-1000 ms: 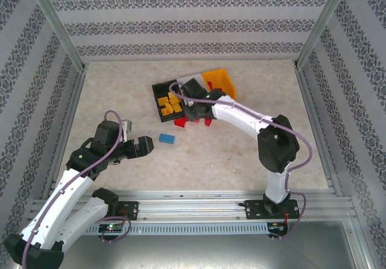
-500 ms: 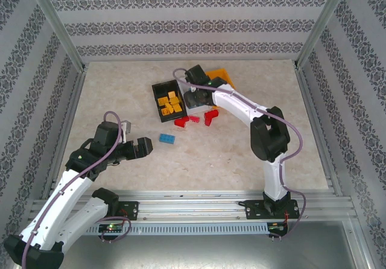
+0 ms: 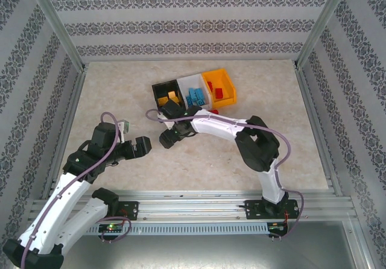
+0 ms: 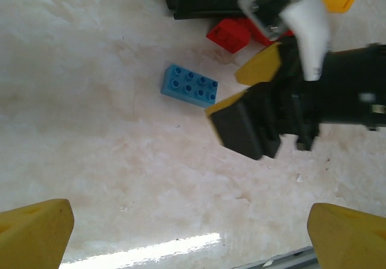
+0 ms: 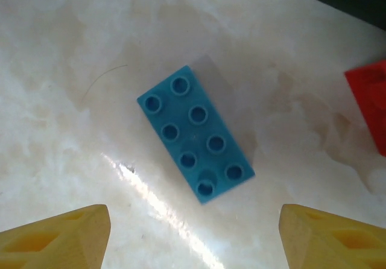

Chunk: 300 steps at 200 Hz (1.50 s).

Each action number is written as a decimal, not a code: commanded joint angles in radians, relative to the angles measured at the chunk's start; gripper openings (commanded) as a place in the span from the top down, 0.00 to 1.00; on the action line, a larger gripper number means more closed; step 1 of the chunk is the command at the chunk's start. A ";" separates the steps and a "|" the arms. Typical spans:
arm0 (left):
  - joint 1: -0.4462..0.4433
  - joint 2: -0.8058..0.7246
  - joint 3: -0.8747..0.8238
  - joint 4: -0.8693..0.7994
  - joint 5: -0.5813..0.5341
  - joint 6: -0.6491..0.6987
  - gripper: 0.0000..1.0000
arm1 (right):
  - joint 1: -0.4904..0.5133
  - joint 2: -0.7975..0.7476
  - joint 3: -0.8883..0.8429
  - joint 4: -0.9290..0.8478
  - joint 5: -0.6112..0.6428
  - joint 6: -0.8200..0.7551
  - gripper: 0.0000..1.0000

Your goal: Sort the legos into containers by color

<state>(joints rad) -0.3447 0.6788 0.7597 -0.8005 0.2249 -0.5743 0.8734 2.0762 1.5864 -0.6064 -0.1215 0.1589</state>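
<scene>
A blue lego (image 5: 195,133) lies flat on the table, studs up, also seen in the left wrist view (image 4: 189,85). My right gripper (image 5: 196,237) hovers right over it, open, with the brick just ahead of its yellow fingertips and nothing between them. From above, that gripper (image 3: 167,138) covers the brick. My left gripper (image 3: 146,146) waits open just to its left, empty (image 4: 193,236). The black container (image 3: 158,89) holds orange-yellow legos, the white container (image 3: 192,79) blue ones, the orange-yellow container (image 3: 230,90) red ones.
Red legos (image 4: 229,35) lie on the table near the black container, and one (image 5: 369,103) is at the right edge of the right wrist view. The right arm (image 3: 217,124) stretches across in front of the containers. Patterned walls enclose the table.
The right arm has swung from over the containers down and left to the blue lego, and its jaws have opened. The left arm has stayed put.
</scene>
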 commanded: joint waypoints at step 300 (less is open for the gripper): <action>0.017 -0.003 0.000 0.015 0.061 -0.007 0.00 | -0.298 -0.110 0.096 0.050 0.114 0.114 0.74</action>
<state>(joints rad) -0.3382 0.6765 0.7593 -0.8001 0.2699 -0.5770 0.6403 1.8828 1.5593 -0.5339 -0.0380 0.2420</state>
